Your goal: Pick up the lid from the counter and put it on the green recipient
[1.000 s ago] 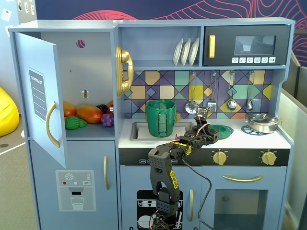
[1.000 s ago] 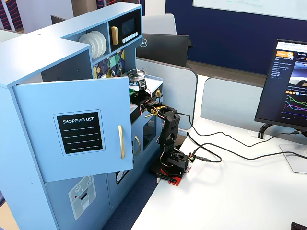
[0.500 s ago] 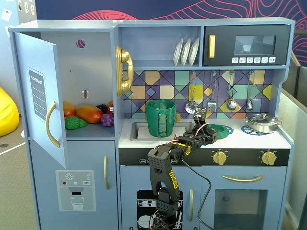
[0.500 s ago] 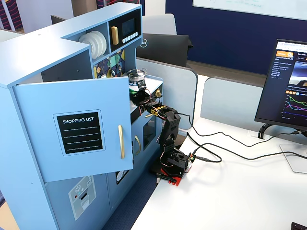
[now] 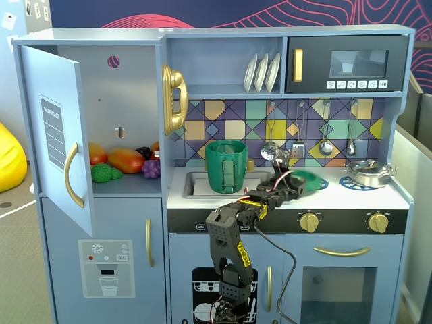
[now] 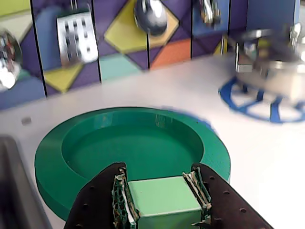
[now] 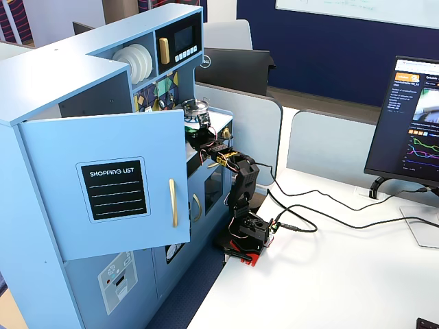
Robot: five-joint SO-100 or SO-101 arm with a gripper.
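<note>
Gripping the square knob of the lid (image 6: pixel 131 157), the gripper (image 6: pixel 162 200) has its two dark fingers (image 6: pixel 97 202) pressed against the knob's left and right faces in the wrist view, closed only as far as the knob's width allows. Spreading out beyond the fingertips is the lid's green disc, its rim over the white counter (image 6: pixel 190 90); whether it rests there or is raised cannot be told. Farther ahead and to the right of the gripper, a shiny steel pot (image 6: pixel 271 52) sits on a blue spoked burner ring (image 6: pixel 238 95). Straight ahead, utensils hang against the tiled backsplash (image 6: pixel 128 43).

In a fixed view, the gripper (image 5: pixel 287 177) reaches over the counter with the lid (image 5: pixel 312 180) at its tip. Left of it stands the green recipient (image 5: pixel 227 166), upright at the sink (image 5: pixel 196 183), its top open; its inside is not visible.
</note>
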